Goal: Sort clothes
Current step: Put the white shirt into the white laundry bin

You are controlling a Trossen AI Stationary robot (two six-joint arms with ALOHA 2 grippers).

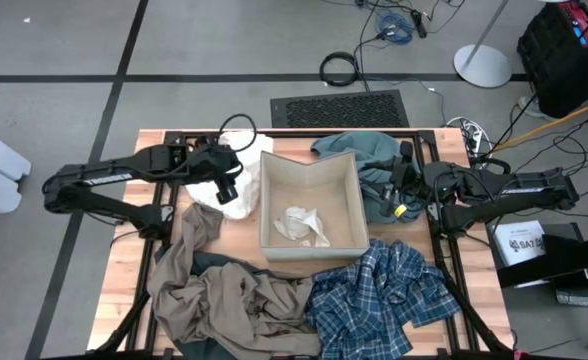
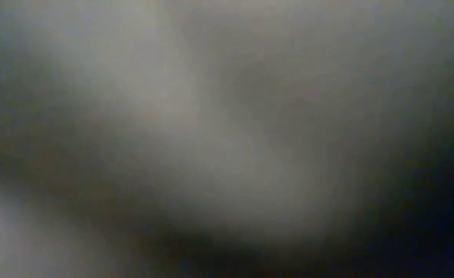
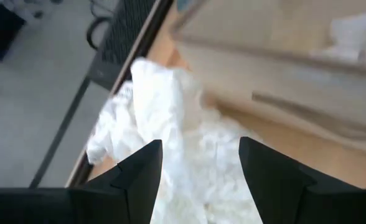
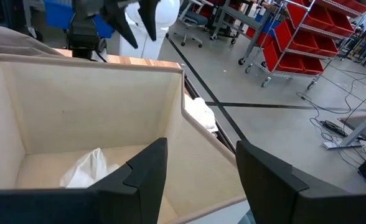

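A beige cardboard box (image 1: 312, 172) stands mid-table with a crumpled white garment (image 1: 302, 225) on its floor. A second white garment (image 1: 239, 190) lies on the table against the box's left wall. My left gripper (image 3: 200, 168) hangs open over it, slanting down. My right gripper (image 4: 201, 168) stands open at the box's right wall, pointing across the box, above a teal-grey garment (image 1: 359, 150) at the far right. A khaki-tan garment (image 1: 224, 300) and a blue-and-white plaid one (image 1: 384, 295) lie spread along the near edge.
A dark garment (image 1: 214, 262) peeks out between the khaki cloth and the box. Beyond the table's far edge lie a black grille mat (image 1: 339, 108) and cables (image 1: 339, 68). The low view is wholly blurred.
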